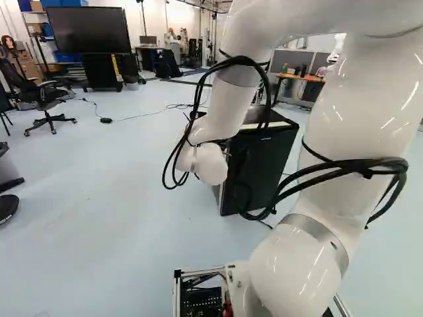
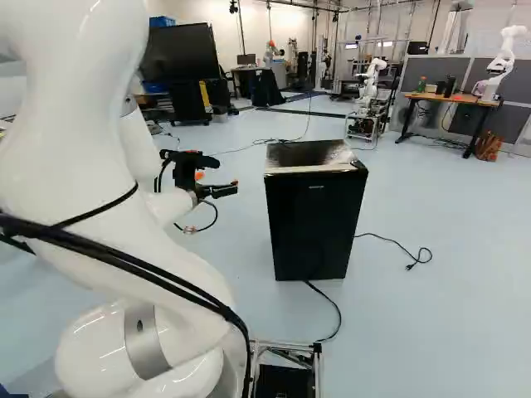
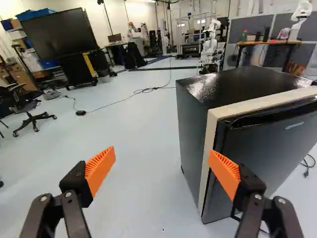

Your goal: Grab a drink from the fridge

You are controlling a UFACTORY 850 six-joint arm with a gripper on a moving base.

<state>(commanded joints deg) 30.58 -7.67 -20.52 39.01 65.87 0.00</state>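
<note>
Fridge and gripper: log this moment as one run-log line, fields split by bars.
gripper: open, nothing held | place: left of fridge in right base view | fridge door: shut | drink: not yet grabbed

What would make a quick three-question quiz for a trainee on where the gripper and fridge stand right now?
1. True or false: the gripper stands open, with nothing held between its fingers.
2. Multiple choice: in the right base view, where does the fridge stand relative to the gripper?
A) to its left
B) to its right
C) directly above it
3. Fill in the missing word: the pads on the fingers are ____ in colour.

Key: 1 true; 2 B; 3 orange.
</note>
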